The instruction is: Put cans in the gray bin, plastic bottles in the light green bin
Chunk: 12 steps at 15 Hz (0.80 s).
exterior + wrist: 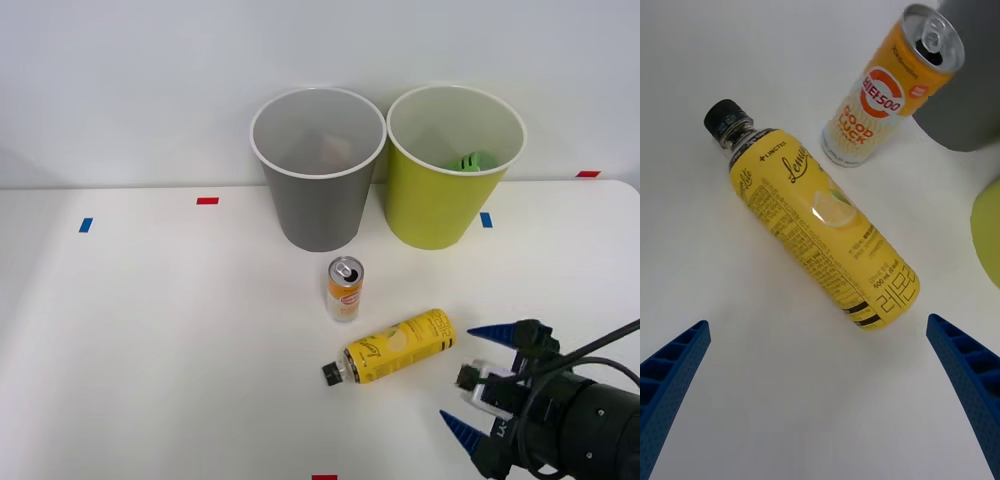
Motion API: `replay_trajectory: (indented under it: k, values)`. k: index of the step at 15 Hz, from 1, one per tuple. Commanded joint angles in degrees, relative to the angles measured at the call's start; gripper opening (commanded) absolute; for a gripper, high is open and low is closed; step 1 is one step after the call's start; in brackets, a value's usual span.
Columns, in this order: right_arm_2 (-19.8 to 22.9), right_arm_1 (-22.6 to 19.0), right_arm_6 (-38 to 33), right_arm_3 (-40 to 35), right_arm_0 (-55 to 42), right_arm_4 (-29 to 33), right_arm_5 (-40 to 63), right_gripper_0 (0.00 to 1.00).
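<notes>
Right end effector [482,380] hovers low over the white table [150,340] with its 2 blue ribbed fingers [496,332] spread wide apart, released and grasping nothing. In the right wrist view the end effector [820,390] shows its 2 fingertips [674,375] at the corners, with bare table between them.

Directly ahead of the end effector lies the yellow-labelled plastic bottle [395,347] [820,240], on its side on the table. Its base end is the part nearest the end effector, close to the fingertips but not touching them; its black cap [331,374] [728,120] points away from the end effector.

Beyond the bottle stands the orange-and-white can [344,290] [884,97], upright, silver top and pull-tab opening facing up. It sits just beside the bottle's cap end, with a narrow gap between the 2.

Farther from the end effector, past the can, stand the 2 bins side by side, rims nearly touching. The gray bin [318,200] [962,112] is directly behind the can. The light green bin [445,200] [989,232] is beside it, and a green bottle [472,161] rests inside it.
</notes>
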State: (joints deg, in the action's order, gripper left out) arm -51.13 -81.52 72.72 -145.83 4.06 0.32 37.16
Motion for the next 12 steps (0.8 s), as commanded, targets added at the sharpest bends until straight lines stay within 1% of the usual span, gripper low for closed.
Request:
replay_trajectory:
  k: [1, 2, 5, 6, 8, 9, 10, 11, 12]
  values:
    - [-7.5, -0.5, 7.8, 0.1, 8.5, -0.1, -0.2, 1.00]
    - [-8.6, 0.0, 11.3, 0.2, 10.3, -1.9, -0.2, 1.00]
    - [-8.7, 1.0, 23.6, 1.6, 13.8, -8.9, -0.2, 1.00]
    - [-8.8, 1.3, 26.5, 2.1, 14.7, -11.4, -0.2, 1.00]
    - [-8.8, 2.2, 32.8, 4.0, 17.7, -19.0, 0.3, 1.00]
    - [-8.8, 3.1, 36.0, 4.1, 19.2, -22.0, 2.9, 1.00]
    - [-8.8, 3.9, 38.1, 3.8, 19.9, -23.7, 5.4, 1.00]
    - [-8.7, 5.0, 39.9, 3.4, 20.7, -25.6, 9.0, 1.00]
    - [-8.6, 6.2, 40.5, 3.0, 20.9, -26.2, 11.9, 1.00]
